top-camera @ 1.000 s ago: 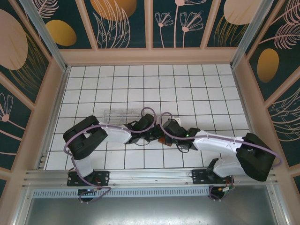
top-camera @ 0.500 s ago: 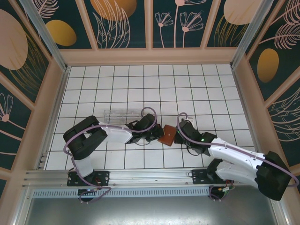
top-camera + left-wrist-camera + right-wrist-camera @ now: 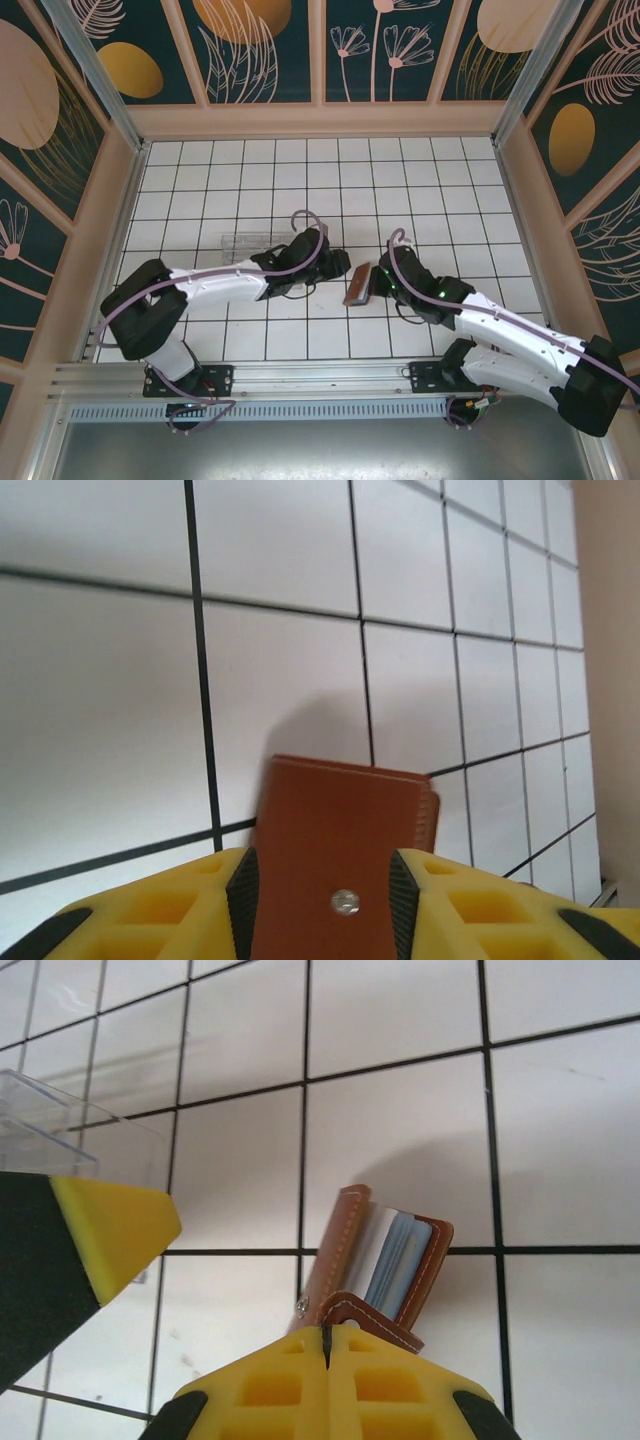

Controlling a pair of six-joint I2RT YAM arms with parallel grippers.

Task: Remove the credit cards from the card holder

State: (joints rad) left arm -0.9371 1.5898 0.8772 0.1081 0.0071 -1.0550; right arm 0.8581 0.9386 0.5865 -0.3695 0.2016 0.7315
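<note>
1. Brown leather-like card holder (image 3: 340,1235) held up above the white tiled table (image 3: 450,200), between the two grippers and near the clear plastic box (image 3: 60,1125). Its covers are gaping slightly, with blue-grey lining and pale card edges (image 3: 378,1250) showing inside.
2. Right gripper (image 3: 328,1345) pinching fully closed on the holder's snap tab, holding it up off the table.
3. Left gripper (image 3: 323,885) hanging just beside the holder with jaws parted, gripping nothing.
4. Step judged in hand: steadying and spreading the holder, with no card out yet.
5. Next move is probably calling for the left gripper to nip one card edge and draw it clear while the right is bracing.
</note>
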